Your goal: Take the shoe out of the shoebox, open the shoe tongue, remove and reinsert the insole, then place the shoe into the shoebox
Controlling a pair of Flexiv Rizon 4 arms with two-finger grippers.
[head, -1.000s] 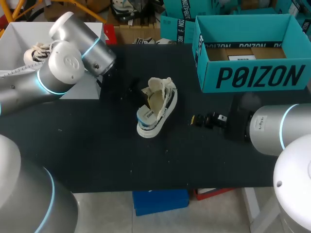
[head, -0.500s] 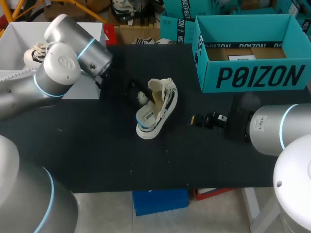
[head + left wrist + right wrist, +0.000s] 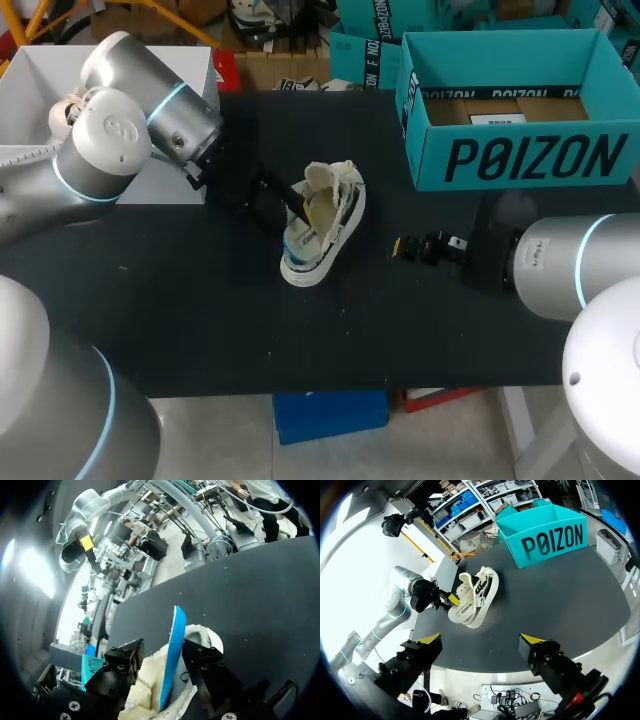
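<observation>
Head view, shoe (image 3: 320, 238): it is lying tipped on its side in the middle of the frame on the black table (image 3: 200, 330). It is out of its box, with its mouth facing the upper left. That facing is probably why the left arm is working it from that side.
Left gripper (image 3: 292, 205): it is sitting at the shoe's mouth. In the left wrist view its jaws are standing apart, one on each side of the insole. Fleece lining is showing between one jaw and the insole, so I judge it is not clamping. Its tips are hiding inside the shoe.
Insole (image 3: 171, 655): blue-edged, it is standing on edge and rising partway out of the shoe between those jaws. It is being either drawn out or fed back in, and I cannot tell which.
Right gripper (image 3: 480, 641): it is hanging with its jaws spread wide and gripping nothing. In the head view it is right of centre, well apart from the shoe, likely waiting to steady it.
Shoebox (image 3: 520, 160): teal and lidless, it is standing at the upper right of the head view. It is holding only cardboard packing (image 3: 500, 108) and no shoe, so it is ready for the return.
White box (image 3: 30, 75): at the upper left, partly behind the left arm, it seems to be holding another pale laced shoe (image 3: 72, 105).
</observation>
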